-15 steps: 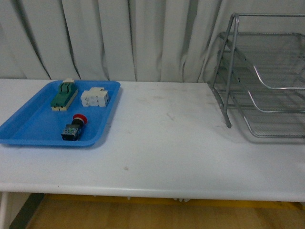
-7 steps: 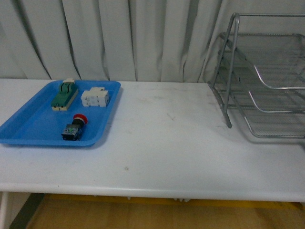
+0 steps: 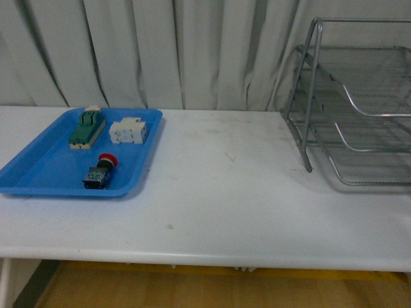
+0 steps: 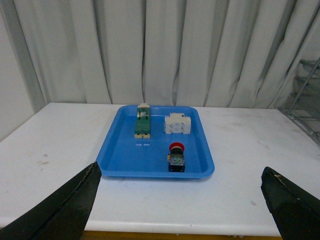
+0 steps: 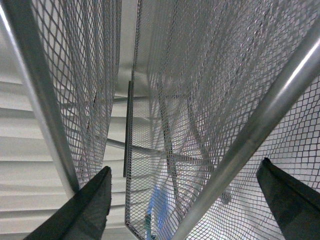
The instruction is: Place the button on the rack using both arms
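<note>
The button [image 3: 101, 172], red cap on a black body, lies on its side near the front of the blue tray [image 3: 38, 168]; it also shows in the left wrist view [image 4: 176, 157]. The silver wire-mesh rack [image 3: 359, 102] stands at the table's right. Neither arm shows in the front view. My left gripper [image 4: 182, 212] is open and empty, held back from the tray's near edge with the button straight ahead. My right gripper [image 5: 182, 212] is open and empty, close against the rack's mesh [image 5: 200, 75] and a frame tube [image 5: 260, 125].
In the blue tray [image 4: 125, 155] a green-and-cream block [image 3: 87, 128] and a white block [image 3: 128, 131] lie behind the button. The white table [image 3: 225, 192] runs to a front edge. A grey curtain [image 3: 160, 51] hangs behind.
</note>
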You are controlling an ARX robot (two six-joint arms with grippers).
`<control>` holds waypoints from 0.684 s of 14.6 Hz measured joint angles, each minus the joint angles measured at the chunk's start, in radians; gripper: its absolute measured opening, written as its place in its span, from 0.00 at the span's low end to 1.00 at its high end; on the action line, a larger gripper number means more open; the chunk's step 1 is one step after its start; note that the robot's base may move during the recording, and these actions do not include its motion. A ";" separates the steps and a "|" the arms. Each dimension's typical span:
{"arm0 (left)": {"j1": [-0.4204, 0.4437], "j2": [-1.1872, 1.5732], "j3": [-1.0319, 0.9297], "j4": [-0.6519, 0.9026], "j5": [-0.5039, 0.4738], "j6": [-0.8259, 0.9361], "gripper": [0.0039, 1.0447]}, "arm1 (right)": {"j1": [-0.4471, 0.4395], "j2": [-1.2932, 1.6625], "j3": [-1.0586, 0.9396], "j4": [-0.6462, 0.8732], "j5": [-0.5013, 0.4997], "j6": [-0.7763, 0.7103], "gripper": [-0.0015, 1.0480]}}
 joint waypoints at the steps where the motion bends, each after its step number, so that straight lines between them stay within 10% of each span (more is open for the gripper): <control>1: 0.000 0.000 0.000 0.000 0.000 0.000 0.94 | 0.005 0.003 0.016 -0.023 0.001 -0.004 0.81; 7: 0.000 0.000 0.000 0.000 0.000 0.000 0.94 | 0.024 0.043 0.056 0.001 0.011 0.011 0.14; 10: 0.000 0.000 0.000 0.000 0.000 0.000 0.94 | 0.021 0.048 0.022 0.012 0.012 0.134 0.03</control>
